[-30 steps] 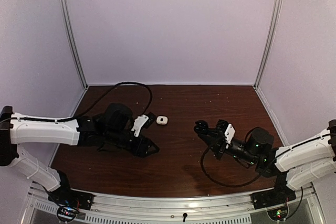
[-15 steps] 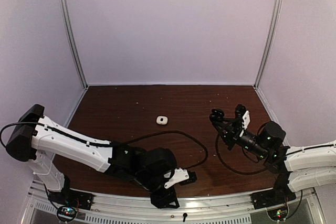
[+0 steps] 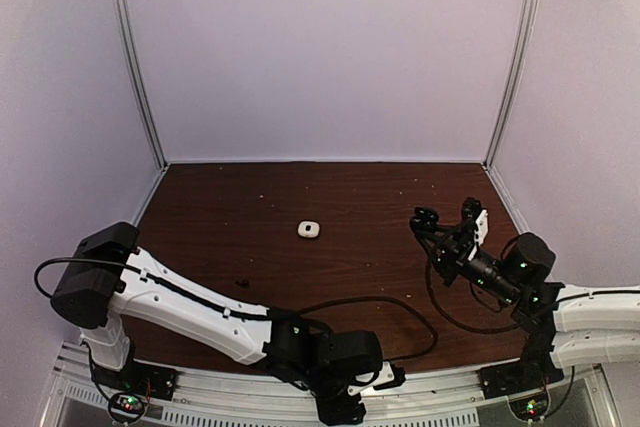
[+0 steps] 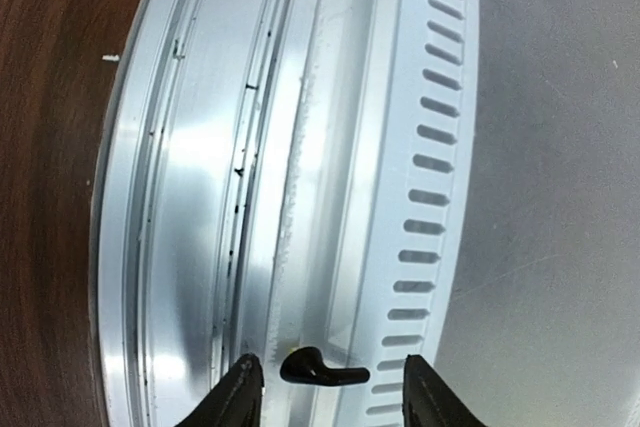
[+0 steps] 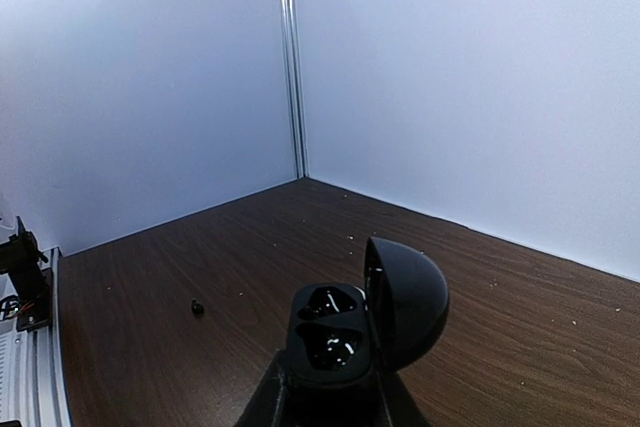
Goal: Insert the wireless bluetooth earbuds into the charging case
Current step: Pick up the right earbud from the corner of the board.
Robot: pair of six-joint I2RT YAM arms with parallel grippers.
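Dark wooden surface (image 3: 350, 197), lavender walls (image 3: 320, 47); right jaws are clamping an open black charging case (image 5: 330, 342); left jaws are hanging half-open, empty, over a metal rail (image 4: 200, 197).

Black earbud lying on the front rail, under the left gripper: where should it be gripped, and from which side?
Probably the rounded head of the black earbud, from straight above: it lies flat on the rail, stem sideways, between the left gripper's open fingers.
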